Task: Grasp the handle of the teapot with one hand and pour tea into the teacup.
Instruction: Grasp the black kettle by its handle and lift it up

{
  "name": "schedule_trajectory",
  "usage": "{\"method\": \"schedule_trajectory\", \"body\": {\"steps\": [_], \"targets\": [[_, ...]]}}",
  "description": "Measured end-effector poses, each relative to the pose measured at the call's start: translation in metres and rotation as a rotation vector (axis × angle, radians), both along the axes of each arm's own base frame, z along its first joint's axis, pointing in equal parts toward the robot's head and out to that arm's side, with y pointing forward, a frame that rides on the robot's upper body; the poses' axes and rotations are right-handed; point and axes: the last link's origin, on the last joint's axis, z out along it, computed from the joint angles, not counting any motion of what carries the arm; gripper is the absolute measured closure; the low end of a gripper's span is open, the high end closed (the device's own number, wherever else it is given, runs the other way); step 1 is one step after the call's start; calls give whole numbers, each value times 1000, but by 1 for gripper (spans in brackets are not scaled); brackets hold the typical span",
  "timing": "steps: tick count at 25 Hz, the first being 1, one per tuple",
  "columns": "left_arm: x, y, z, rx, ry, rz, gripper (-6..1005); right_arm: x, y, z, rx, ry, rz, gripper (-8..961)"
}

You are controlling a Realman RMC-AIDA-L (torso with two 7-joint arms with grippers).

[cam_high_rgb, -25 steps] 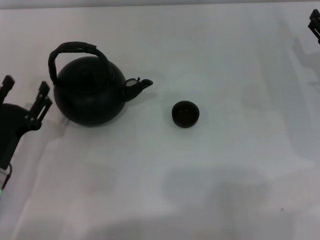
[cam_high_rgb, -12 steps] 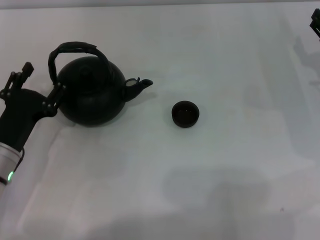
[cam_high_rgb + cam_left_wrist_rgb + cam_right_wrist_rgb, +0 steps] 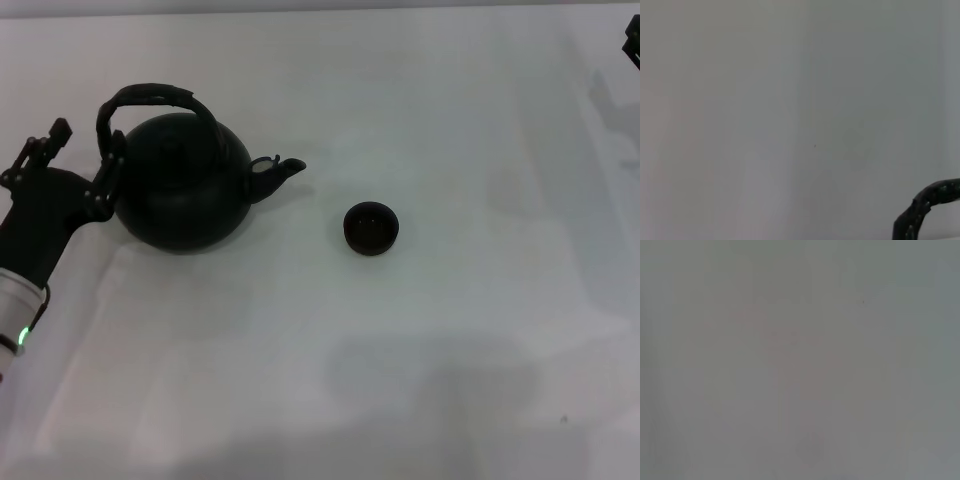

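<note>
- Table (image 3: 450,380): white top, carrying the teapot and the teacup, with the pot on the robot's left.
- Teapot (image 3: 180,195): big round matte black pot, upright on the table left of centre, lid on, spout (image 3: 280,170) pointing toward the teacup.
- Left gripper (image 3: 78,160): at the pot's left flank, fingers spread; the near fingertip looks touching or just beside the handle's left root, the other finger stands well off to the left. It holds nothing yet.
- Handle (image 3: 148,95): arched hoop over the lid, rough wrapped top; a curve of it shows at the edge of the left wrist view (image 3: 920,212).
- Teacup (image 3: 371,228): small black bowl-shaped cup, upright, well apart from the spout to the right.
- Right gripper (image 3: 632,40): parked at the far right edge; cannot tell its finger state.
- Step in hand, my read: get the hoop between the fingers. Probably best to come higher and close on the wrapped top, not the root, so the pot hangs balanced.
- Risk: pushing the pot sideways before closing. For the pour, bring the spout over the cup before tilting, and tilt slowly.
</note>
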Motion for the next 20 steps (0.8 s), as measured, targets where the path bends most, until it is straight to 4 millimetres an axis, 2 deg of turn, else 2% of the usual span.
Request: {"method": "schedule_trajectory", "body": {"steps": [6, 19, 20], "targets": [[2, 4, -1, -5, 3, -6, 295, 0, 0, 0, 0, 0, 0, 119], [5, 7, -3, -19, 18, -26, 445, -1, 1, 1, -1, 14, 6, 119], [5, 7, -3, -20, 19, -24, 482, -1, 1, 1, -2, 18, 6, 119]]}}
